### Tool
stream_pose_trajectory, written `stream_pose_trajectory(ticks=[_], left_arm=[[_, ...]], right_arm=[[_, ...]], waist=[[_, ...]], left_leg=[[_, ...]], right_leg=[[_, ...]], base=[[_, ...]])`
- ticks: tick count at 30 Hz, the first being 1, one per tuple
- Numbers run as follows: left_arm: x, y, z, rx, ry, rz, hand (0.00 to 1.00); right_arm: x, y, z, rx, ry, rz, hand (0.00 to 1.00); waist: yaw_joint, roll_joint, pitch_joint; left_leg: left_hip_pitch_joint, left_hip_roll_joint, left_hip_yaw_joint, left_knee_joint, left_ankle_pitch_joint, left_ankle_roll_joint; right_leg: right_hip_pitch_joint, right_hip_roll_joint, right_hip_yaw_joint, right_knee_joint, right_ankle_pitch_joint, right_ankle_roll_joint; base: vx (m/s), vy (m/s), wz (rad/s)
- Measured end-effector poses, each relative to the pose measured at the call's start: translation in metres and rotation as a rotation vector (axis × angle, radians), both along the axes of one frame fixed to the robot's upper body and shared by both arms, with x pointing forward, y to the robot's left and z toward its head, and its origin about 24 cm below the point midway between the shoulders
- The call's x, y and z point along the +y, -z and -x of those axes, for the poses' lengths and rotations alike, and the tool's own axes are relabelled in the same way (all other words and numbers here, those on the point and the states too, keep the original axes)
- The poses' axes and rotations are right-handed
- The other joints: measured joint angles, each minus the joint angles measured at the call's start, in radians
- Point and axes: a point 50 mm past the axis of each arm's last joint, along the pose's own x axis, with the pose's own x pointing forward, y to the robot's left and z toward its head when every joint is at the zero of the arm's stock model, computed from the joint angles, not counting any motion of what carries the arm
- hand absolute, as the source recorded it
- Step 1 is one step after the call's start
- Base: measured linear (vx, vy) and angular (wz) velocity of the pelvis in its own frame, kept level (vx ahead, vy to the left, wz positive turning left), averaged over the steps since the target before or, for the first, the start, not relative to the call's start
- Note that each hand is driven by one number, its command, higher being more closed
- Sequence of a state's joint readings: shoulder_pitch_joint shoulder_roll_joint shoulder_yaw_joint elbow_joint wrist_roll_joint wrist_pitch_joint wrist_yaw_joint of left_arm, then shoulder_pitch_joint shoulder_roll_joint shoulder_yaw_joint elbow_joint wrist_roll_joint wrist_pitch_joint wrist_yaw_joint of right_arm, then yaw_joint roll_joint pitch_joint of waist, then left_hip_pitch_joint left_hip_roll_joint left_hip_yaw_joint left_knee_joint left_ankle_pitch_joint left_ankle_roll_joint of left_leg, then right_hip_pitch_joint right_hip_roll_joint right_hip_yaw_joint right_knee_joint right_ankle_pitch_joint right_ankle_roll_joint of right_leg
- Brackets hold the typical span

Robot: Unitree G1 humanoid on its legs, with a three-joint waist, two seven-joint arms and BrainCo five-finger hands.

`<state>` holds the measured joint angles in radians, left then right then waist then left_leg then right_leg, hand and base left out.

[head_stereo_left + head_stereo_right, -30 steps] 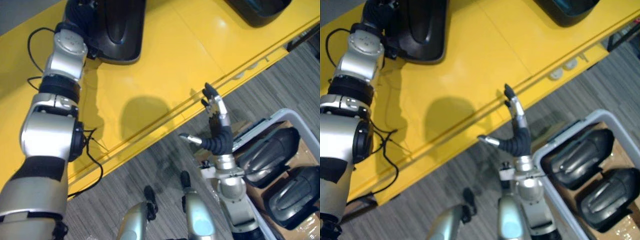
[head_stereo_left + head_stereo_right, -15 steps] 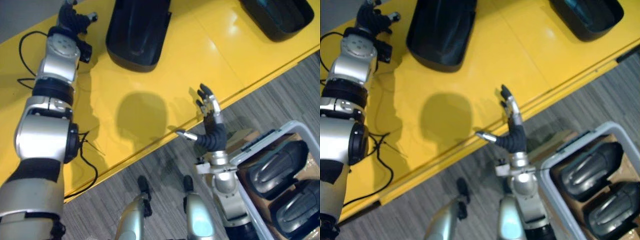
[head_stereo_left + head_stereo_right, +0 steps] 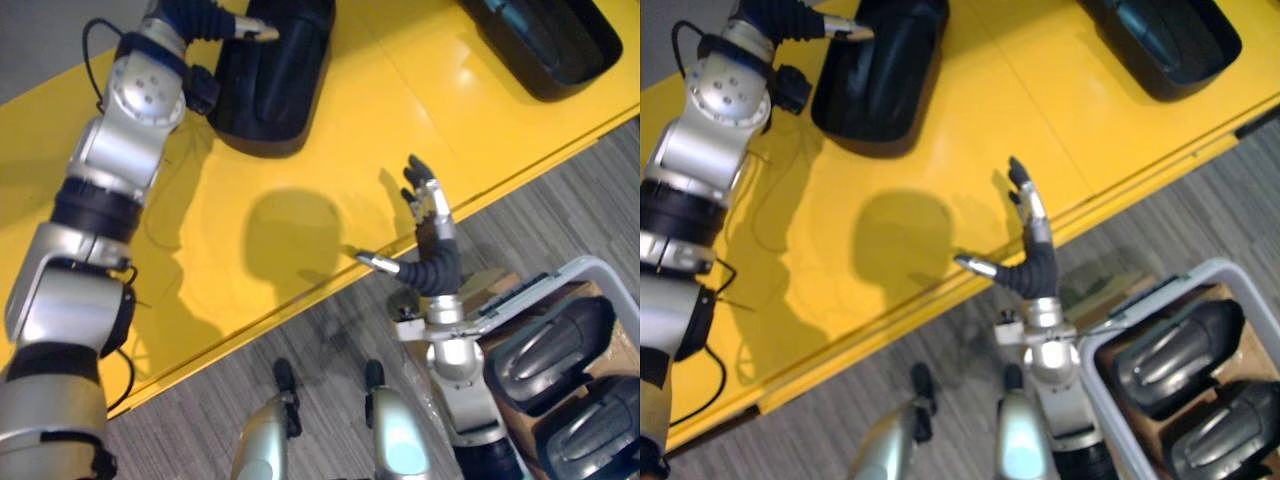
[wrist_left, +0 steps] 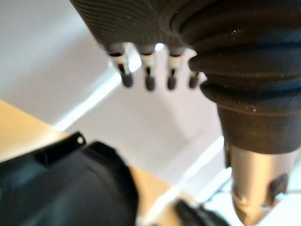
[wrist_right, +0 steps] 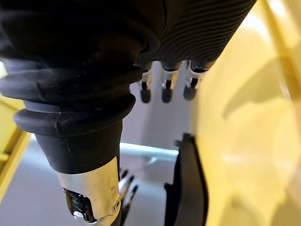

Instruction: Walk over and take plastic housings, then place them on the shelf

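Note:
A black plastic housing [image 3: 275, 75] lies on the yellow shelf [image 3: 380, 130] at the far left, and a second one [image 3: 545, 40] lies at the far right. My left hand [image 3: 215, 20] reaches over the near housing's far left edge. Its fingers [image 4: 149, 80] are straight and open, its thumb is by the housing's rim, and the housing [image 4: 61, 183] lies just under the hand. My right hand [image 3: 432, 235] stands upright above the shelf's front edge, open and empty, fingers [image 5: 164, 89] straight.
A grey bin [image 3: 600, 262] stands on the floor at the lower right, holding two more black housings [image 3: 555, 340] [image 3: 595, 430] on cardboard. The shelf's front edge runs diagonally across the view, with grey carpet below it.
The whole view has shifted. My left hand, which stood apart to the left of the housing half a second ago, now reaches over its edge. The right hand keeps its pose.

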<state>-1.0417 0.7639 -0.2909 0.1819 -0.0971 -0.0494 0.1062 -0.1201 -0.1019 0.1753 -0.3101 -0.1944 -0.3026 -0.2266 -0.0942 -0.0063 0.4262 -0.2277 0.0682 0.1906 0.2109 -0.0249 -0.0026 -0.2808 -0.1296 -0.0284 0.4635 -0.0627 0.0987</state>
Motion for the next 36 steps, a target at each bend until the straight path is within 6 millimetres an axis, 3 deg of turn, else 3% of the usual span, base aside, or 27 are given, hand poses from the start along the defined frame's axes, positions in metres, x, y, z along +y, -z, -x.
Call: stream_pose_trajectory(ticks=[2,3,4,5,6,7,9,11,17,21,27,32,36], left_arm=[[0.006,0.012,0.012,-0.009,0.025,0.033,0.0],[0.009,0.017,0.016,-0.009,0.027,0.046,0.0],[0.019,0.029,0.022,0.002,0.014,0.075,0.0],[0.031,0.042,0.03,0.015,-0.004,0.114,0.0],[0.035,0.05,0.034,0.024,-0.008,0.134,0.0],[0.04,0.068,0.043,0.062,-0.015,0.149,0.0],[0.042,0.088,0.051,0.104,-0.008,0.178,0.0],[0.049,0.108,0.065,0.136,-0.026,0.234,0.0],[0.059,0.152,0.103,0.2,-0.091,0.39,0.0],[0.052,0.181,0.129,0.233,-0.146,0.563,0.0],[0.047,0.189,0.146,0.146,-0.221,0.741,0.0],[0.042,0.186,0.147,0.027,-0.294,0.859,0.0],[0.042,0.18,0.14,-0.066,-0.33,0.937,0.0]], right_arm=[[-0.006,0.0,-0.001,-0.004,0.042,0.015,0.0],[-0.008,0.001,0.0,-0.001,0.052,0.021,0.0],[-0.01,0.005,0.001,0.013,0.062,0.025,0.0],[-0.013,0.007,0.002,0.021,0.08,0.045,0.0],[-0.016,0.008,0.001,0.024,0.093,0.058,0.0],[-0.022,0.01,0.001,0.032,0.122,0.074,0.0],[-0.032,0.016,0.004,0.062,0.162,0.087,0.0],[-0.04,0.026,0.008,0.114,0.193,0.095,0.0],[-0.049,0.043,0.017,0.194,0.249,0.077,0.0],[-0.05,0.046,0.019,0.208,0.264,0.064,0.0],[-0.05,0.036,0.012,0.164,0.275,0.039,0.0],[-0.047,0.018,0.004,0.071,0.295,0.019,0.0],[-0.045,0.002,-0.01,0.001,0.305,0.001,0.0]], waist=[[0.0,0.009,-0.006],[0.001,0.017,-0.014],[0.005,0.008,-0.036],[0.013,0.019,-0.057],[0.024,0.039,-0.068],[0.029,0.063,-0.082],[0.028,0.089,-0.101],[0.03,0.104,-0.154],[0.055,0.091,-0.26],[0.068,0.076,-0.289],[0.081,0.071,-0.282],[0.08,0.049,-0.184],[0.081,0.049,-0.117]], left_leg=[[0.0,0.009,-0.034,0.004,-0.002,0.002],[-0.004,0.013,-0.044,0.005,-0.006,-0.001],[-0.005,0.008,-0.039,0.011,-0.021,-0.023],[-0.009,0.014,-0.042,0.038,-0.072,-0.058],[-0.02,0.031,-0.043,0.054,-0.09,-0.072],[-0.016,0.047,-0.043,0.064,-0.094,-0.078],[0.01,0.056,-0.044,0.052,-0.1,-0.086],[0.042,0.057,-0.042,0.018,-0.1,-0.086],[0.109,0.042,-0.051,-0.032,-0.1,-0.086],[0.123,0.026,-0.076,-0.037,-0.099,-0.085],[0.017,0.028,-0.08,0.035,-0.103,-0.077],[-0.063,0.024,-0.087,0.087,-0.103,-0.067],[-0.12,0.015,-0.099,0.117,-0.093,-0.058]], right_leg=[[-0.057,0.003,0.003,0.105,-0.009,0.0],[-0.073,0.005,0.003,0.101,-0.072,-0.02],[-0.042,0.005,-0.002,-0.046,-0.049,-0.026],[-0.007,0.007,-0.009,-0.116,-0.049,-0.021],[-0.002,0.022,-0.02,-0.136,-0.049,-0.021],[0.018,0.032,-0.029,-0.16,-0.049,-0.021],[0.052,0.04,-0.043,-0.178,-0.049,-0.021],[0.078,0.043,-0.052,-0.2,-0.049,-0.021],[0.176,0.035,-0.079,-0.285,-0.04,-0.013],[0.212,0.021,-0.102,-0.304,-0.034,-0.006],[0.128,0.019,-0.098,-0.28,-0.012,-0.01],[0.041,0.01,-0.085,-0.218,-0.008,-0.011],[-0.013,-0.001,-0.091,-0.175,-0.008,-0.011]], base=[[0.05,-0.098,0.05],[0.04,-0.144,0.12],[0.04,-0.176,0.06],[0.06,-0.162,-0.07],[0.08,-0.168,-0.18],[0.06,-0.108,-0.12],[0.05,-0.082,0.01],[0.04,-0.035,0.0],[0.03,0.019,0.11],[-0.03,0.035,0.2],[-0.09,0.024,0.0],[-0.14,0.027,-0.03],[-0.09,0.032,0.1]])
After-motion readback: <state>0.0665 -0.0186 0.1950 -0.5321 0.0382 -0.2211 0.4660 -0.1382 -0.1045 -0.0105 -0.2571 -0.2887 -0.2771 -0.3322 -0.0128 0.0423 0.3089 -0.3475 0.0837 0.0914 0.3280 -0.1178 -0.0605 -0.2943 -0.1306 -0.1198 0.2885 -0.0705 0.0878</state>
